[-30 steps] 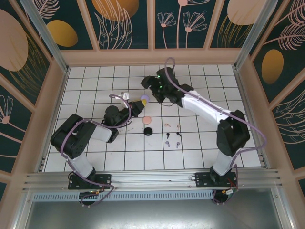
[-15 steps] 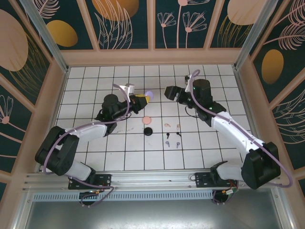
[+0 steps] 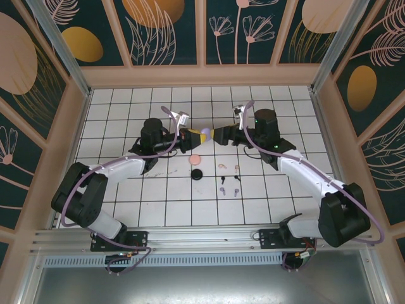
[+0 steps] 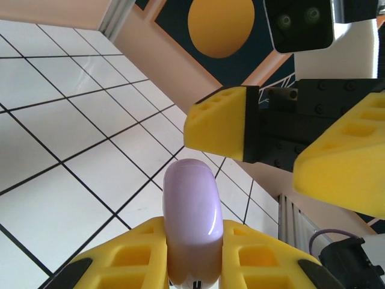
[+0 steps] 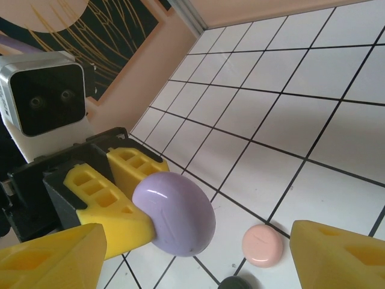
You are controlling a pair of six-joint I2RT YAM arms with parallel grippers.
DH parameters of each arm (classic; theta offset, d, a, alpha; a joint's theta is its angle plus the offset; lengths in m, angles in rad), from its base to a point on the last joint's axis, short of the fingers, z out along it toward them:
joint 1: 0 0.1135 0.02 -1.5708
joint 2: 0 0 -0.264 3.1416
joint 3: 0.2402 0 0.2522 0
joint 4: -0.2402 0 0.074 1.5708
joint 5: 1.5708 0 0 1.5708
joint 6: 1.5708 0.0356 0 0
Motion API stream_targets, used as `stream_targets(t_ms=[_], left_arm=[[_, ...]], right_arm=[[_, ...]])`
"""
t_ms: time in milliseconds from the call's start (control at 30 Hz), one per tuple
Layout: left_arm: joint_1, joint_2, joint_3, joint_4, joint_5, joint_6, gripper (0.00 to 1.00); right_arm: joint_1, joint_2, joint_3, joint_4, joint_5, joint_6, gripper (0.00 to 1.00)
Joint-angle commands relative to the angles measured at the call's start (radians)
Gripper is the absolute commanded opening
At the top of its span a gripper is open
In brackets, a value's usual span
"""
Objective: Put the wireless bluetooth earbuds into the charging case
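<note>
My left gripper [image 3: 197,135] is shut on a round lilac charging case [image 3: 204,135], held above the table with its edge sticking out past the yellow fingers [image 4: 126,253]. From the left wrist the case [image 4: 191,217] stands edge-on. My right gripper [image 3: 219,135] faces it from the right, open, its fingers [image 4: 221,123] just short of the case and not touching. In the right wrist view the case [image 5: 174,214] sits between my spread jaws. The earbuds lie on the tiles in pairs: pale pink [image 3: 221,166], black [image 3: 223,179], lilac [image 3: 222,189].
A pink round case [image 3: 195,159] and a black one [image 3: 197,173] lie shut on the tiles below the held case, left of the earbuds; the pink case [image 5: 263,245] and the black case [image 5: 236,283] sit under my left gripper. Frame walls [image 3: 202,75] ring the tiled table.
The left gripper carried the lilac case to the right and turned it toward the right arm. The right gripper swung round to face it and closed in, its jaws narrowing slightly.
</note>
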Motion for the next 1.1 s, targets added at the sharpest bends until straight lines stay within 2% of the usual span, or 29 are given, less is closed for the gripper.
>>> stream_targets(t_ms=[0,433,867,1067], left_arm=[[0.005,0.001,0.023,0.023,0.044,-0.010,0.00],[0.005,-0.015,0.021,0.035,0.055,-0.019,0.00],[0.005,-0.062,0.004,0.052,0.073,-0.036,0.00],[0.005,-0.062,-0.010,0.066,0.068,-0.040,0.00]], right_arm=[[0.004,0.020,-0.009,0.067,-0.044,-0.017,0.79],[0.024,0.088,-0.006,0.065,0.003,-0.013,0.72],[-0.035,0.132,-0.038,0.087,0.069,0.030,0.62],[-0.053,0.041,-0.082,0.076,0.010,0.025,0.62]])
